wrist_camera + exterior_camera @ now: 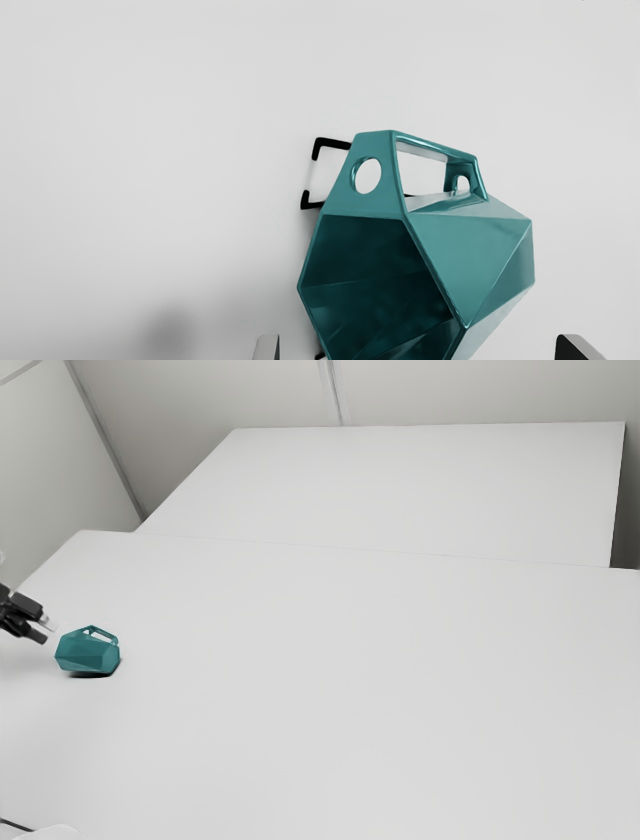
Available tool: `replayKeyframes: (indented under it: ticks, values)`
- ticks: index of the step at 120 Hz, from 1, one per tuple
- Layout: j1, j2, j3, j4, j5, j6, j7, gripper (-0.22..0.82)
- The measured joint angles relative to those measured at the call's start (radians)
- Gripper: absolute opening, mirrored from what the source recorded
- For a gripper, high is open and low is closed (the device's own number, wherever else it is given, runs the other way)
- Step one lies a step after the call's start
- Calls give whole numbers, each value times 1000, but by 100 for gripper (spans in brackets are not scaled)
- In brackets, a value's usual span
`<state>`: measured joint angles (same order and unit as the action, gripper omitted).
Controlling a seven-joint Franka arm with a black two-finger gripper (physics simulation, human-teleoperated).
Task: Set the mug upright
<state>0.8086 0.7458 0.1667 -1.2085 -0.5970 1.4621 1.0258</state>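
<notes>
At the exterior view's left edge, the black gripper stands just left of the teal faceted mug, with a small gap between them. The mug lies on its side on the white table, handle upward. In the wrist view the mug shows its dark open mouth and its handle with round holes. The gripper is open, its two fingertips wide apart at the bottom edge, and the mug's lower part appears between them without being held.
The white table extends toward the exterior view's right. Behind it is another white surface, with pale walls around. A white rounded object and a dark cable are at the exterior view's bottom left.
</notes>
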Motion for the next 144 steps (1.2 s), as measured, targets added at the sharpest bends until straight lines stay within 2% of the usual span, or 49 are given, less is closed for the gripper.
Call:
replayKeyframes:
  ticks: [39, 103, 116, 144]
  values:
    - [37, 47, -1, 6, -118, -66, 31, 60]
    - [53, 75, -10, -18, -204, -93, 57, 58]
    - [53, 76, -18, -30, -206, -97, 60, 52]
    - [54, 75, -30, -42, -207, -102, 66, 25]
